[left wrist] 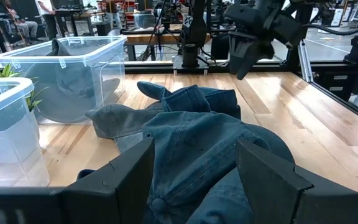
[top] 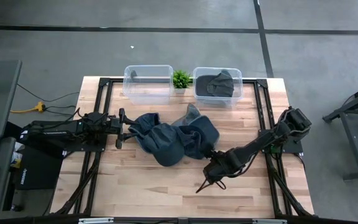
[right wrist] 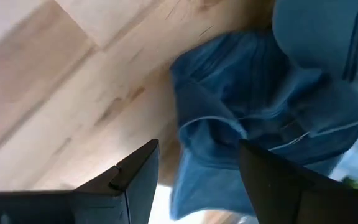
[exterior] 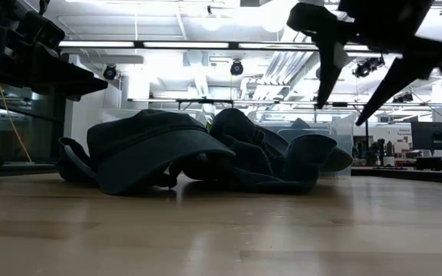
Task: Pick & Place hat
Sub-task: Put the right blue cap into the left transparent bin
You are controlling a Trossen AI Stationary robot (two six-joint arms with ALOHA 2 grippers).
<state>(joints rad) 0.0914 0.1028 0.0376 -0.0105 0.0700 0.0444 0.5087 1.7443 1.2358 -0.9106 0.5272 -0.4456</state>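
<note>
Heap of dark blue denim hats [top: 173, 140] lies mid-table on the pale wooden tabletop [top: 142, 186], the spread, empty right gripper [top: 209, 182] raised just beside its near edge, the left gripper [top: 122, 127], fingers parted, at its opposite side.

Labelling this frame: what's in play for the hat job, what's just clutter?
In play:
- pile of blue denim hats
- clear plastic bin holding a dark hat
- empty clear plastic bin
- left gripper, open
- right gripper, open

Clutter:
- small green potted plant
- wooden table
</note>
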